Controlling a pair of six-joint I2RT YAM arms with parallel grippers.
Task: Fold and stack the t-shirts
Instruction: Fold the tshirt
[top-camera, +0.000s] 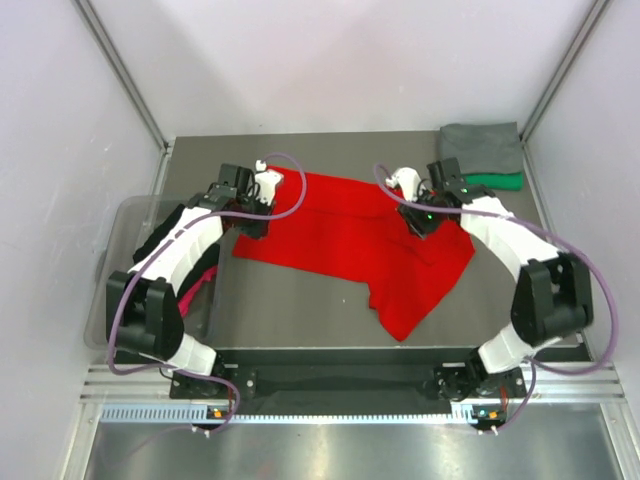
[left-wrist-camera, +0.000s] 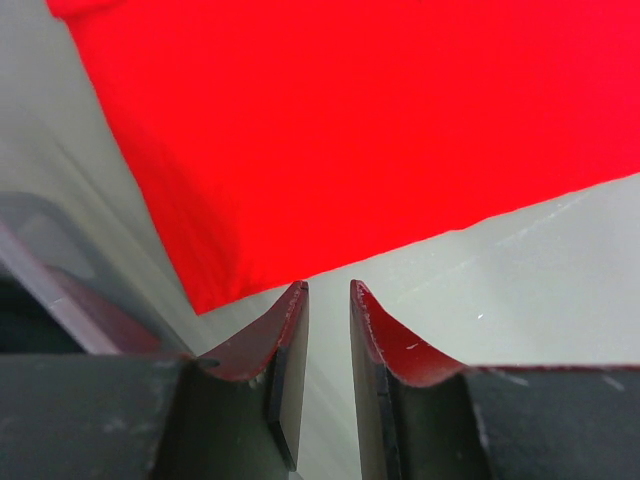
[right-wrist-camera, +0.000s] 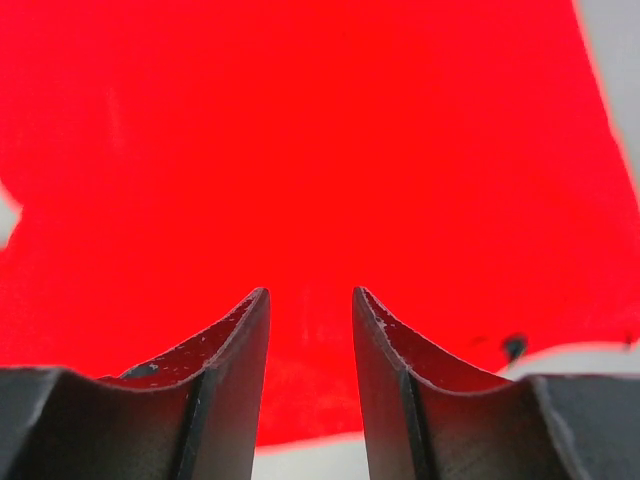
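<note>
Top view, red t-shirt: was spread out across the middle of the table, mostly flat, with one part hanging down toward the near edge.
Top view, finished pile: a folded grey t-shirt sat on a green t-shirt in the far right corner, well apart from the red one.
Top view, tub: see-through grey plastic, off the table's left side, with a bit of magenta t-shirt showing inside. There was dark stuff in there too, but I couldn't tell what.
Top view, left gripper: was over the red shirt's left edge. Couldn't read the jaws from up there.
Top view, right gripper: was over the shirt's right half, same deal with the jaws.
Left wrist view, left gripper: jaws were only a narrow slit apart with nothing between them. Its fingertips were over bare table, just short of a corner of the red shirt. The tub wall was off to the left.
Right wrist view, right gripper: jaws were parted a bit wider and weren't pinching anything. The red shirt filled nearly the whole frame beyond them, and whether the fingertips touched the cloth, I couldn't tell.
</note>
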